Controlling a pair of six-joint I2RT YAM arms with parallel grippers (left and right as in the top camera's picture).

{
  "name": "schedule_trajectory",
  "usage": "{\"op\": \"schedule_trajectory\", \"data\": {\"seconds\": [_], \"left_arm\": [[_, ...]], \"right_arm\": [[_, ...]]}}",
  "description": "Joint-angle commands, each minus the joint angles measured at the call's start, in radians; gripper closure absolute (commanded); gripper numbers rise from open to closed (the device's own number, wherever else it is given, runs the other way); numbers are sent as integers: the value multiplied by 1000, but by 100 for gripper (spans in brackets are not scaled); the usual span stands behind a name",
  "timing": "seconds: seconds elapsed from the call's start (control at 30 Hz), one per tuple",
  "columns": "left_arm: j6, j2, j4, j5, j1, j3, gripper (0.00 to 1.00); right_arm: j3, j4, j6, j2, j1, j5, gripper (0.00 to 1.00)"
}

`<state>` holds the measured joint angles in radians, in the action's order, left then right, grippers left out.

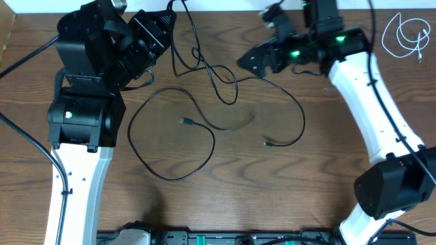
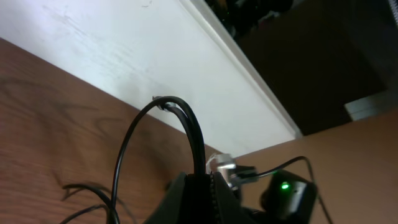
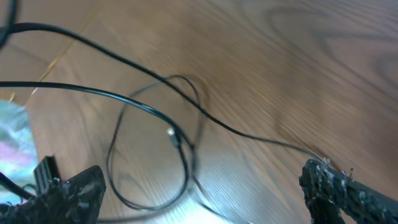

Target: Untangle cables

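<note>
My left claw (image 2: 202, 186) is closed on a black cable (image 2: 198, 140). The cable is folded double and stands up from the fingers in a narrow arch, lifted near the far edge of the table (image 1: 327, 177). From there the cord runs down toward the middle, where the black cables (image 1: 228, 102) cross each other in a small tangle (image 1: 211, 70). I judge this is the part not yet solved. Below it one wide loop (image 1: 139, 160) lies flat and open, with a plug (image 1: 185, 122) inside it. A second plug (image 1: 268, 143) lies free more to the right. My right claw (image 3: 202, 171) hangs just beside the tangle with its fingers spread wide, holding nothing, and thin black cords pass on the wood under it. At the far right the white cable (image 1: 403, 34) is coiled alone, well apart from the others, so this one seems finished. I think the work is about half done: the black ones must be separated.
</note>
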<state>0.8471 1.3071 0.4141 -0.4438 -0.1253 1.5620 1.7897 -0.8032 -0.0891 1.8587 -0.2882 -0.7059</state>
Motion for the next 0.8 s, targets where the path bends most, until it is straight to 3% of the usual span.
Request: {"op": "schedule_trajectory", "data": {"seconds": [0.0, 0.5, 0.77], "left_arm": [[49, -2, -13, -16, 0, 13, 93], [-10, 3, 3, -18, -1, 13, 92], [-150, 56, 18, -122, -40, 13, 93]], "right_arm": [[-6, 31, -17, 13, -60, -40, 3], [-6, 90, -13, 13, -145, -35, 4], [-6, 37, 105, 13, -83, 189, 5]]}}
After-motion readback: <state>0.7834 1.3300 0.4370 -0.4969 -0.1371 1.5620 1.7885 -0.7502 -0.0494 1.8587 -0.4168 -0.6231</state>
